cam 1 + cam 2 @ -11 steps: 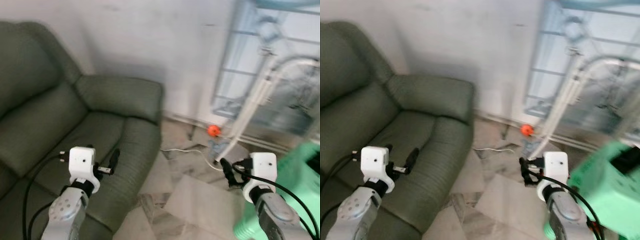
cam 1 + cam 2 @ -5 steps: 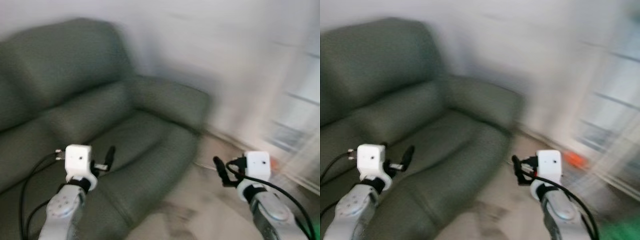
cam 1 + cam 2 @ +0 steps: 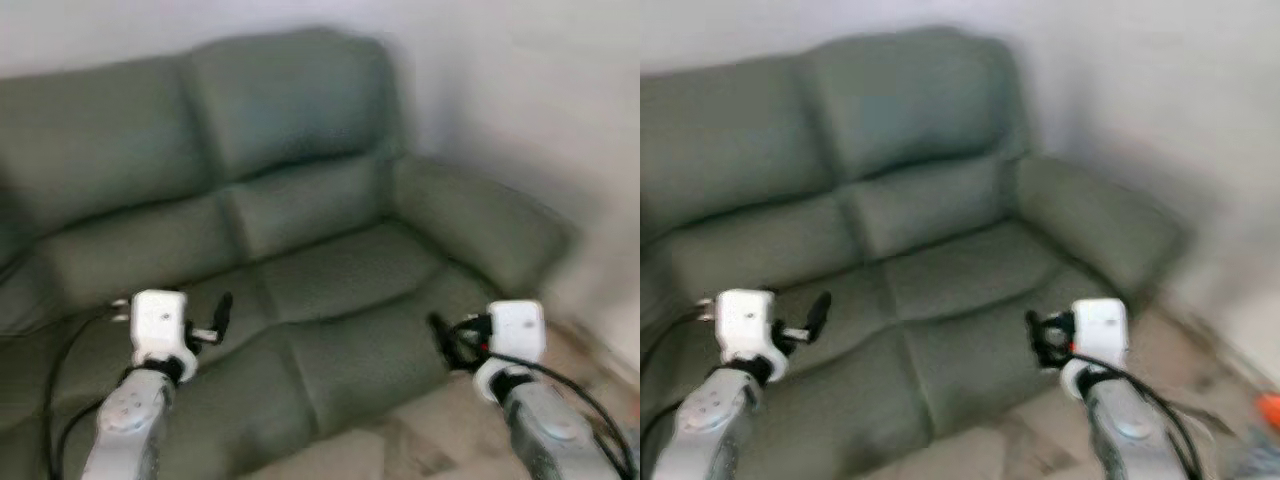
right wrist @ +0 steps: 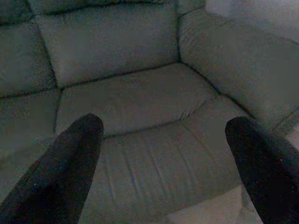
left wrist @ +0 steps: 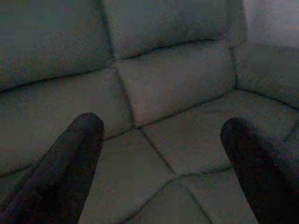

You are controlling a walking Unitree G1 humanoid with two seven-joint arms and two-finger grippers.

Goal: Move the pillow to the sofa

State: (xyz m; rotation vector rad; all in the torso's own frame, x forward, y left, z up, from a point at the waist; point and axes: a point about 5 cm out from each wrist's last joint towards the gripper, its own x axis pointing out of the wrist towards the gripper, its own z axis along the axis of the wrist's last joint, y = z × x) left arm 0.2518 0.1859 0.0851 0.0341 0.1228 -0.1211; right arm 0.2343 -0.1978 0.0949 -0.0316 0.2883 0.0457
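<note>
Both the left gripper (image 3: 222, 310) and right gripper (image 3: 440, 335) hover low in the frame, fingers released and empty, facing the sofa (image 3: 300, 240), presumably searching for a pillow.

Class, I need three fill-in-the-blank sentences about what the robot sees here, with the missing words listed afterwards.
1. The sofa before the robot is dark ____ in colour.
2. The fingers of the left gripper stand ____, with nothing between them.
3. The right gripper looks at the seat nearest the sofa's ____.

Missing words: green; open; armrest
</note>
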